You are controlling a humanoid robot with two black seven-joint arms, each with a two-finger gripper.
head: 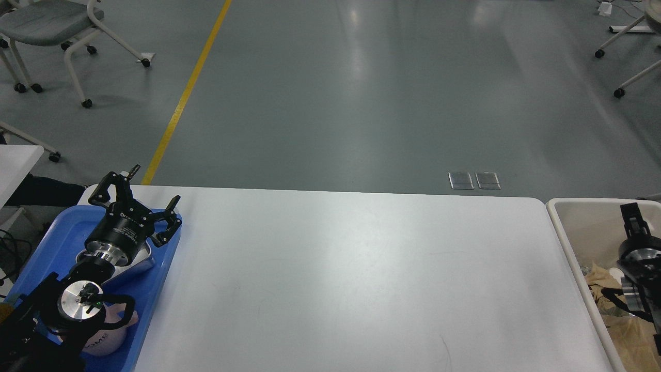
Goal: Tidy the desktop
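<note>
The left tool (135,199) hangs at the left edge of the frame with its two fingers spread wide and nothing between them; it sits above the far end of the blue tray (62,227), fingers pointing toward the top of the frame. Under its wrist lies a shiny metal dish (138,267) inside the tray, and lower down, near the bottom left corner, a pale pink cup (109,342) shows partly behind the arm.

The right tool (631,216) comes in at the right edge, over the cream-white bin (563,232); it is seen dark and nearly end-on, so I cannot tell whether its fingers are apart or together. Below it in the bin lies crumpled brownish paper (630,330), with some smaller bits too indistinct to name.

Between the two, the desk (351,279) fills the lower middle of the frame, from the tray on its left end across to the bin just beside its right edge; its white surface carries nothing loose in view, only faint marks and reflections.

Judging from that, the tidying looks nearly or wholly finished: dishes are gathered in the tray, rubbish in the bin, and no item remains on the open surface. What may be left is only drawing both arms back, though anything hidden behind the left arm would change that.
</note>
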